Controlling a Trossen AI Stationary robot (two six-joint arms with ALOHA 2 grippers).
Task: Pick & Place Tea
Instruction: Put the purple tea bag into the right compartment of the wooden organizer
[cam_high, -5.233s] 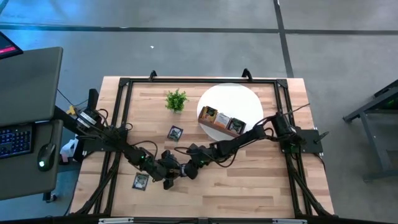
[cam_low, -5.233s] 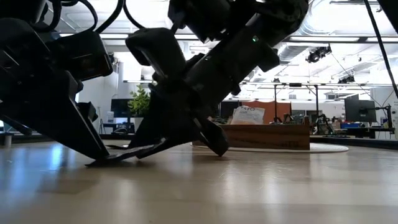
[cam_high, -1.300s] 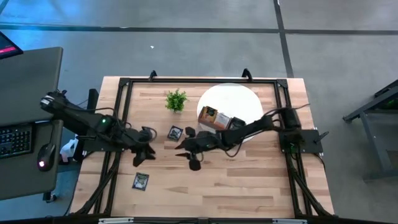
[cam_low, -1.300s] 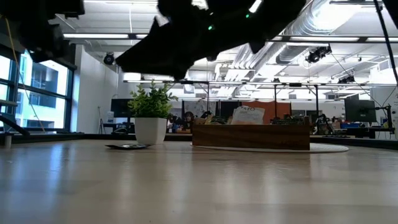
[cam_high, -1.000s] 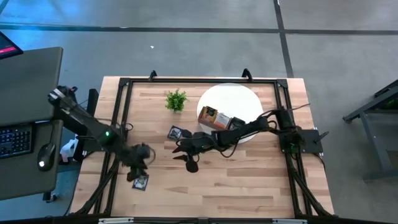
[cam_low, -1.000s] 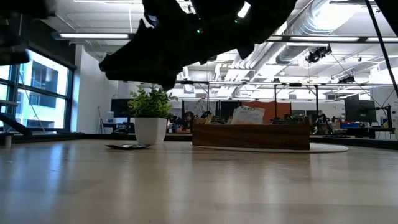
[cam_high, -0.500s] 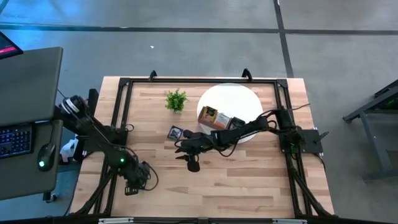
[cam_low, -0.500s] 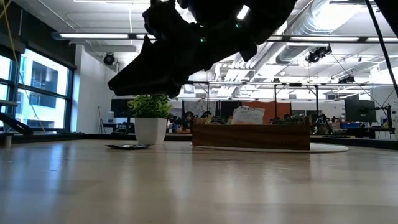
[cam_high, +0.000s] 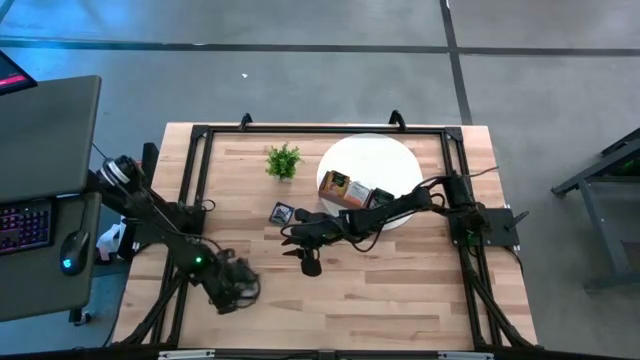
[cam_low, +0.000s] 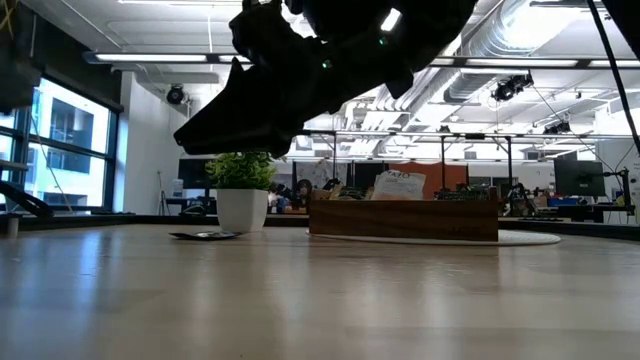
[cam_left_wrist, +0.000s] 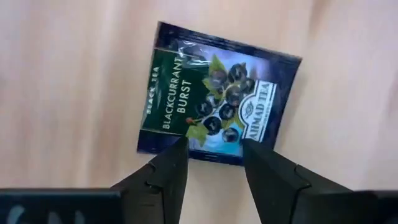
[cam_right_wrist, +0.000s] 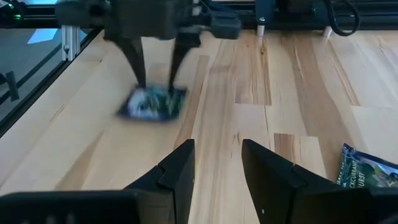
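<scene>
At lower left of the high view, the left gripper (cam_high: 232, 290) hangs spread over a dark sachet (cam_left_wrist: 219, 93) lying flat on the tabletop (cam_high: 400, 290), not yet gripped. Mid-frame, the right gripper (cam_high: 300, 243) hovers spread and empty beside a second sachet (cam_high: 281, 213). The tray (cam_high: 352, 208) at upper right already holds several sachets.

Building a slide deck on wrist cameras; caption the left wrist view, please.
Left pincer, fingers open, poised over a blackcurrant tea sachet lying flat on the wooden table.
</scene>
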